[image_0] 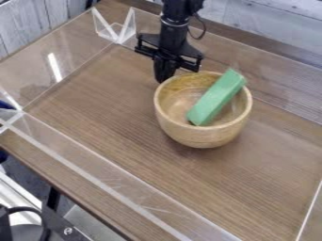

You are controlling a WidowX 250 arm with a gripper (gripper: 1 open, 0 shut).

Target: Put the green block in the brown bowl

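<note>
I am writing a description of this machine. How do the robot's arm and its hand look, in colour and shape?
The arm is black and slim. Its hand is also black: a short crossbar with two narrow fingers tapering to a point. No markings can be made out at this picture size.

Even, bright light, soft low-resolution picture, faint glare on the clear wall [51, 66].

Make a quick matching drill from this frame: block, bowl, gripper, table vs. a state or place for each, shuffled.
Things:
1. green block
2. brown bowl
3. gripper
4. wooden table

States:
A. shut, pointing down at the bowl's far rim
B. leaning inside the bowl, one end on its rim
C. carries the bowl, clear walls around
D. upright on the table, block inside

Pairs: 1-B, 2-D, 3-A, 4-C
</note>
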